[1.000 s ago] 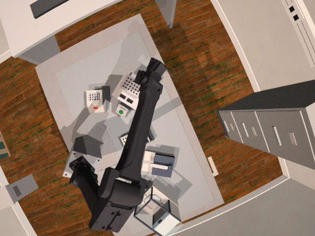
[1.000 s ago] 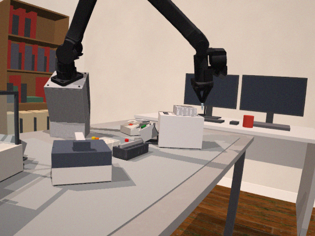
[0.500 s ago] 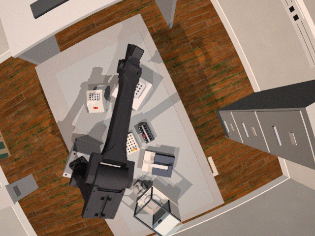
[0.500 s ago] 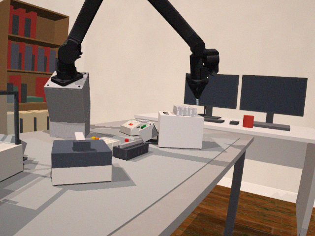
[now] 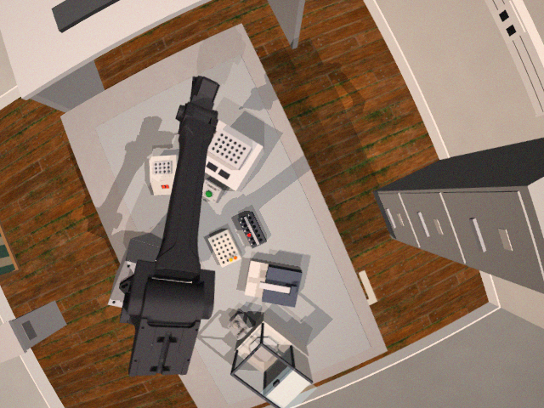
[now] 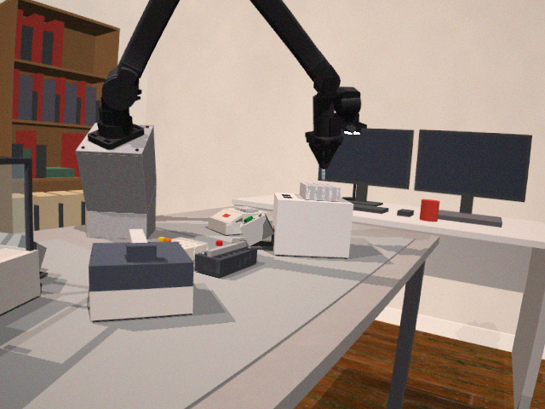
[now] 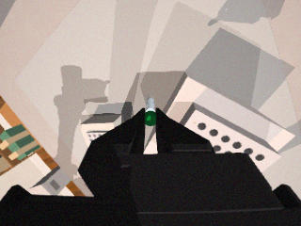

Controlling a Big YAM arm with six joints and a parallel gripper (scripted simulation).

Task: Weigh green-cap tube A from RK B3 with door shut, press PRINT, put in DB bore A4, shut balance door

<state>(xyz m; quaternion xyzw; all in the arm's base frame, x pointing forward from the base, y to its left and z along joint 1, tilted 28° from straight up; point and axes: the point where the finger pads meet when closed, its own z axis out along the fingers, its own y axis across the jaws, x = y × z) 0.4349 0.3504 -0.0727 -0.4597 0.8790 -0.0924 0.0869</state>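
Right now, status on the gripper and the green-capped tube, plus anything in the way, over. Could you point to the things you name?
Gripper [image 6: 323, 166] [image 7: 150, 113] shut on green-capped tube [image 6: 323, 175] [image 7: 150, 118]. Tube aloft, in no bore. Large white block station [image 5: 246, 168] [image 6: 312, 228] [image 7: 226, 110] close beside; clearance uncertain.

Tube A, green-capped, pale-bodied, hangs upright in the pincer

Matte-black jointed arm. Plain red cylindrical mug. Boxy station, navy above cream. Wood-plank floor, brown streaked green.
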